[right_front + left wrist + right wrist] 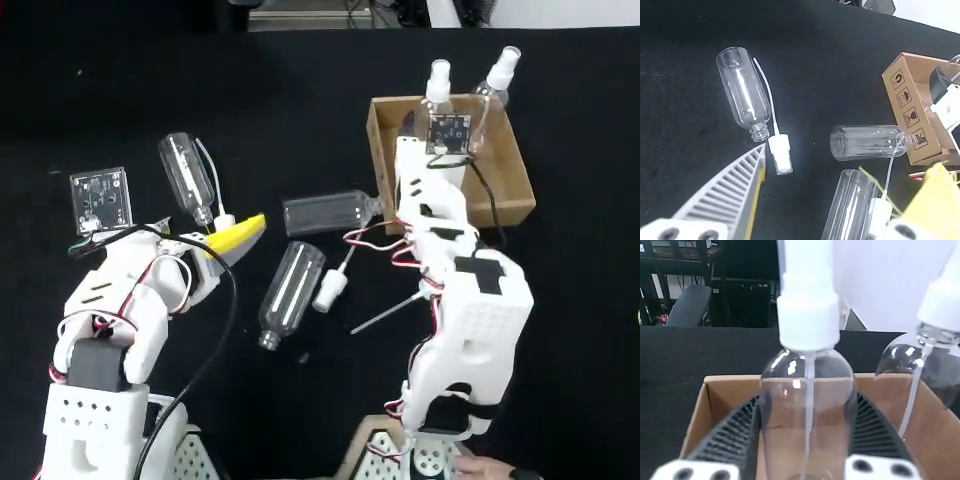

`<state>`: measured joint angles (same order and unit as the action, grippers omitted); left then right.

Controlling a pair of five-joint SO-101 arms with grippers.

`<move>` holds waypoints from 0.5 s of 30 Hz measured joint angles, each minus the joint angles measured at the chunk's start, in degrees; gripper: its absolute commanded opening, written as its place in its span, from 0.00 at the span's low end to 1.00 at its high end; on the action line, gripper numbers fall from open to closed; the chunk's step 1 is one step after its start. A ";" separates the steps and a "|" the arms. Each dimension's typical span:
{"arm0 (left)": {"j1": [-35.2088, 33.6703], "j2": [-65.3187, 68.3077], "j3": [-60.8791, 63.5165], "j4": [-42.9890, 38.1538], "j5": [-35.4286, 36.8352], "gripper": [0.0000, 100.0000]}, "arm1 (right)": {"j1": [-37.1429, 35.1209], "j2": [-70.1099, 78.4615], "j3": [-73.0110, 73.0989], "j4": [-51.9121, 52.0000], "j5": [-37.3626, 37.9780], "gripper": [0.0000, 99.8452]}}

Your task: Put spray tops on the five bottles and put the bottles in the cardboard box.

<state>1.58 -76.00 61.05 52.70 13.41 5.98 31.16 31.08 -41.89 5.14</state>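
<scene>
At left, the left claw point(238, 235) stands apart beside a loose top point(225, 220) at the neck of a bare bottle point(187, 175) on the table point(300, 100). At centre lie a second bottle point(325, 212) and, below it, a third bottle point(290, 285) with a second top point(330, 290) just beside it. At upper right, the right claw point(808, 402) is clamped on a capped bottle point(807, 370) upright in the box point(505, 190).

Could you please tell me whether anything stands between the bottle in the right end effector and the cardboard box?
Nothing visible does. The right end effector holds the capped bottle upright over the open cardboard box; a second capped bottle stands in the box to one side, apart from it.
</scene>
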 measured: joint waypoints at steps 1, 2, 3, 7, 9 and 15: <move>0.00 0.00 0.00 0.00 0.00 0.45 | 0.00 0.00 0.00 0.00 0.00 0.19; 0.00 0.00 0.00 0.00 0.00 0.45 | 0.00 0.00 0.00 0.00 0.00 0.19; 0.00 0.00 0.00 0.00 0.00 0.45 | 0.00 0.00 0.00 0.00 0.00 0.21; 0.00 0.00 0.00 0.00 0.00 0.45 | 0.00 0.00 0.00 0.00 0.00 0.33; 0.00 0.00 0.00 0.00 0.00 0.45 | 0.00 0.00 0.00 0.00 0.00 0.34; 0.00 0.00 0.00 0.00 0.00 0.45 | 0.00 0.00 0.00 0.00 0.00 0.30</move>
<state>1.58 -76.00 61.05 52.70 13.41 5.98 31.16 31.08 -41.89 5.14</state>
